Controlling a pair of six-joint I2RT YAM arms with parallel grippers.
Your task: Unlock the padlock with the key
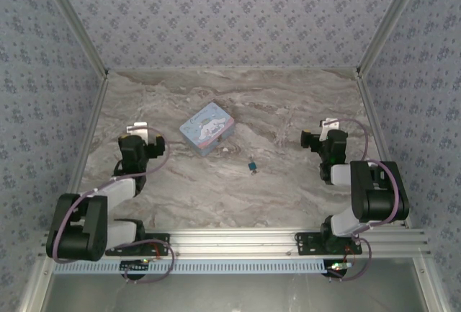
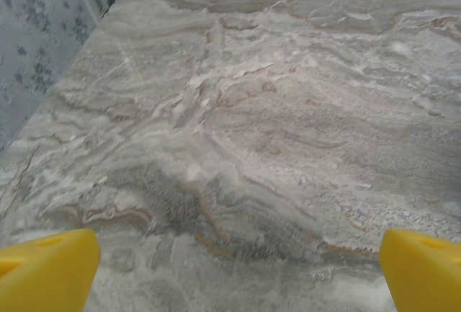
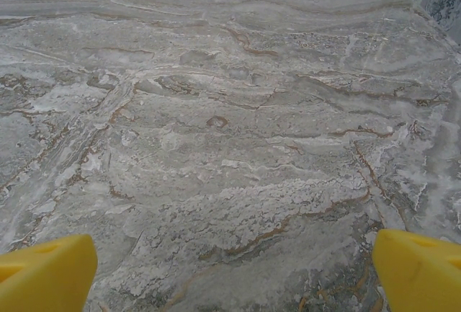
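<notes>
The tiny teal-blue padlock [image 1: 252, 165] lies on the marble table top [image 1: 288, 103], just right of centre. A dark speck [image 1: 253, 174] at its near side may be the key; it is too small to be sure. My left gripper [image 1: 141, 133] hovers at the left side, well apart from the padlock. Its yellow fingertips [image 2: 50, 269] stand wide open over bare marble, the left gripper [image 2: 239, 258] holding nothing. My right gripper [image 1: 325, 130] sits at the right side, also apart from the padlock. The right gripper [image 3: 234, 258] is open and empty, its yellow fingertips [image 3: 414, 269] spread over marble.
A light blue cartoon-printed tin box [image 1: 207, 128] lies behind and left of the padlock. Patterned walls [image 1: 230, 16] enclose the table on three sides. An aluminium rail [image 1: 238, 243] carrying both arm bases runs along the near edge.
</notes>
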